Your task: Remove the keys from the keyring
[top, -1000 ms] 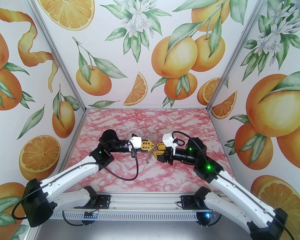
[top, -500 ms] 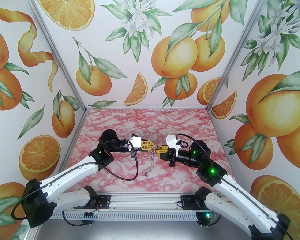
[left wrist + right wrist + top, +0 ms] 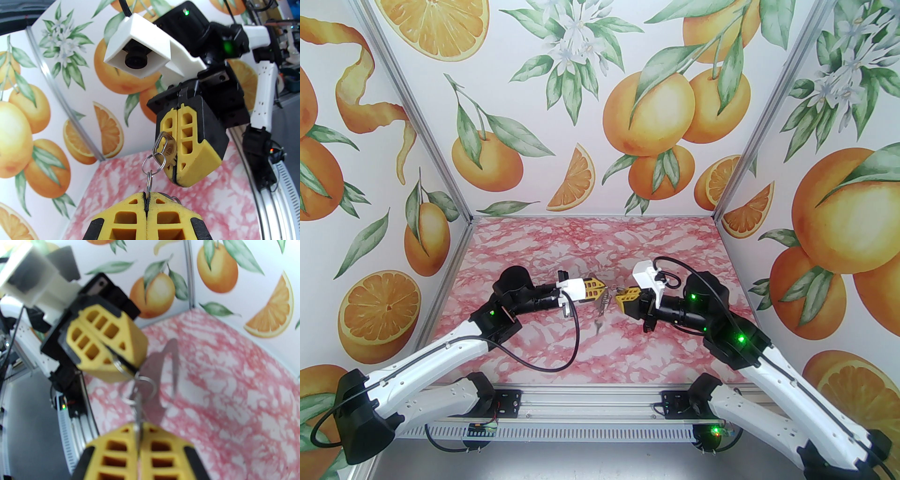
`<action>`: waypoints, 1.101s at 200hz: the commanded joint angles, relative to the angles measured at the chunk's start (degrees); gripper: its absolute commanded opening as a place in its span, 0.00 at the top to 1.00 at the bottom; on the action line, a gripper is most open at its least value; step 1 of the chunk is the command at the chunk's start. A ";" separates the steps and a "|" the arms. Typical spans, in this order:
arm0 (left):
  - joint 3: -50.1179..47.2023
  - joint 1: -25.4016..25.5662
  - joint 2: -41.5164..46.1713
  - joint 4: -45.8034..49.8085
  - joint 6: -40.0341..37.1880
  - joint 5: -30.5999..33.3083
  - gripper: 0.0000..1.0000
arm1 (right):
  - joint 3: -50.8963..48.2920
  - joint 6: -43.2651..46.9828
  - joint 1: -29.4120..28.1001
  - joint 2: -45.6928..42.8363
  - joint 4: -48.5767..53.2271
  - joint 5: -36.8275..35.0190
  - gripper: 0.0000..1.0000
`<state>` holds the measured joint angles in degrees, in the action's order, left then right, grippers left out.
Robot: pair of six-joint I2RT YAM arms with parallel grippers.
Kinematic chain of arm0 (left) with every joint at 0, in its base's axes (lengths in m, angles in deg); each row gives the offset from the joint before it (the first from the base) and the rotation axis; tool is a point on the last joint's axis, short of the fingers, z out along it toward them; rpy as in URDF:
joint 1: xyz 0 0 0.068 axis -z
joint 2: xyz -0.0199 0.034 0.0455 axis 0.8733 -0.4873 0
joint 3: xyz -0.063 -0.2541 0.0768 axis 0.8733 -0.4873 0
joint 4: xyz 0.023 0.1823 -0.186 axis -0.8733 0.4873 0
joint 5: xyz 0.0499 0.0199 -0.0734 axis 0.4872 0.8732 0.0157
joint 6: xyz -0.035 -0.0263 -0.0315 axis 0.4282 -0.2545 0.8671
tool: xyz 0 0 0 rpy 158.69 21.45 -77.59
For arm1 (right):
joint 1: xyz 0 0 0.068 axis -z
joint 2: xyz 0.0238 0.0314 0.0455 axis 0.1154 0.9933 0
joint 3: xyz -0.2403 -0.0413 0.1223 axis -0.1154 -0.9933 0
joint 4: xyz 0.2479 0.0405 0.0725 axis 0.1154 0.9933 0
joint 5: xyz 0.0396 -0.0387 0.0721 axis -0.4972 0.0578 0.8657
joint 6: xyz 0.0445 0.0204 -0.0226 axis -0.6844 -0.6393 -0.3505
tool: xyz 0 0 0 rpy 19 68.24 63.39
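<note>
Both grippers meet in mid-air over the pink marbled table (image 3: 543, 337). My left gripper (image 3: 147, 199) is shut on a small silvery ring (image 3: 149, 181). That ring links through a second ring (image 3: 153, 164) to a thin silvery key (image 3: 166, 148). My right gripper (image 3: 174, 179) is shut on this key. In the right wrist view, my right gripper (image 3: 138, 434) pinches the key's metal and the left gripper (image 3: 131, 371) faces it. A blurred dark grey loop, the keyring (image 3: 167, 371), hangs behind the rings. From above, a dark piece (image 3: 599, 324) dangles below the left gripper (image 3: 603, 294) and the right gripper (image 3: 618, 297).
Walls printed with oranges (image 3: 581, 117) close the table at the back and on both sides. An aluminium rail (image 3: 581, 403) carrying the arm bases runs along the near edge. A black cable (image 3: 562, 356) loops under the left arm.
My right gripper has closed from open onto the key and drawn back to the right. The dangling chain, which hung lower half a second ago, has swung up. The left arm has dropped slightly.
</note>
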<state>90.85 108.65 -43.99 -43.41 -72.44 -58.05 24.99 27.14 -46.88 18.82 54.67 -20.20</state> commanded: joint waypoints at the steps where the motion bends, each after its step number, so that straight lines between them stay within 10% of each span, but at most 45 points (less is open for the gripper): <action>1: -1.25 2.35 0.04 0.70 -5.22 10.50 1.00 | 5.63 1.03 -3.63 1.56 9.22 -10.96 1.00; 81: -8.38 3.65 -4.73 -15.36 -7.71 16.52 1.00 | 17.99 0.26 -13.43 11.35 22.12 -23.25 1.00; 162: -14.04 3.04 -8.24 -36.37 -4.04 13.37 1.00 | 18.39 -10.47 -11.87 13.75 13.78 -7.34 0.68; 220: -14.99 2.37 -8.17 -41.22 -2.20 12.41 1.00 | 14.73 -24.59 -2.41 8.11 3.26 1.94 0.64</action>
<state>76.64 111.71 -52.40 -77.97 -76.59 -45.00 41.21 11.27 -52.76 31.14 65.21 -24.05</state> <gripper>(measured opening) 0.044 0.345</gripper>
